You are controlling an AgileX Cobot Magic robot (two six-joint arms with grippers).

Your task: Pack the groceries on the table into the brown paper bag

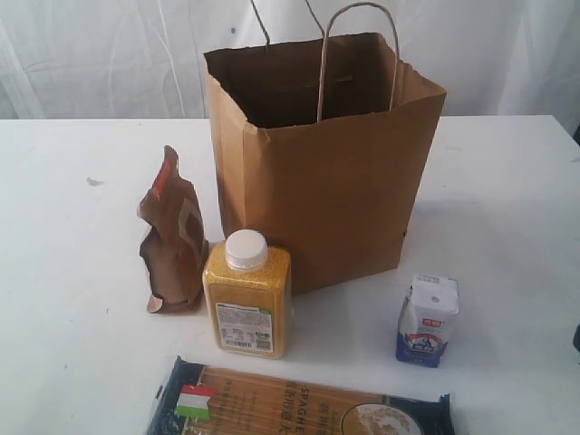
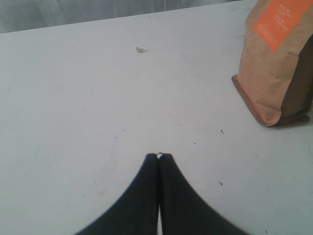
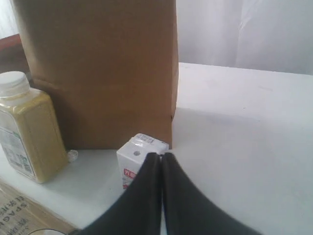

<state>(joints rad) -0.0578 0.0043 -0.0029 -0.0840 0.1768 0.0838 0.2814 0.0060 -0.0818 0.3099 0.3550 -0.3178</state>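
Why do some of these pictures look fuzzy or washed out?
Exterior view: bright, even light, pale backdrop, faint shadow right of the bag; spaghetti pack cropped at the edge. Left wrist view: left gripper a black, soft-edged shape near the lens; pouch slightly soft. Right wrist view: right gripper equally dark and blurred, hiding part of the carton.

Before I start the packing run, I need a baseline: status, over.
Shut, empty: left gripper, right gripper. Upright, open: brown paper bag. Outside it: pouch, bottle, carton, spaghetti pack. Nothing blocking.
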